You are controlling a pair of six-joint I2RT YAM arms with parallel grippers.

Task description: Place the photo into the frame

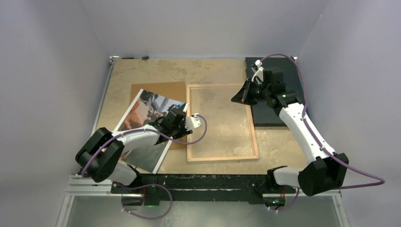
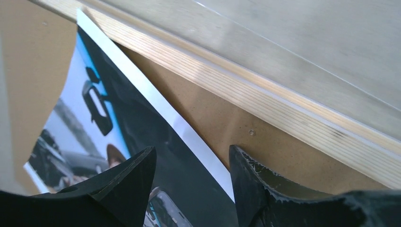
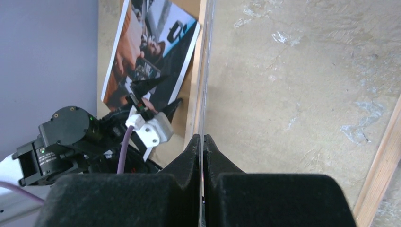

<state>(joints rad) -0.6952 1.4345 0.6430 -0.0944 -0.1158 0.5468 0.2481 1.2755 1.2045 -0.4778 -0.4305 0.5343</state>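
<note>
With left jaws half open astride the white border of the photo (image 1: 142, 111), left of centre beside the frame (image 1: 222, 157), close squarely on that border. With right jaws pinched shut on the pane (image 2: 293, 42), avoid twisting.

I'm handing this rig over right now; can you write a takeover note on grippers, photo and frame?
Left gripper: open, over the right edge of the large glossy dark photo print, not gripping.
Right gripper: shut on the thin clear pane at its edge, above the large light-wood rectangular frame.
Frame lies back up mid-table; photo left of it, on the plain brown backing board.
Done: backing out. Left: lay photo in frame.
</note>
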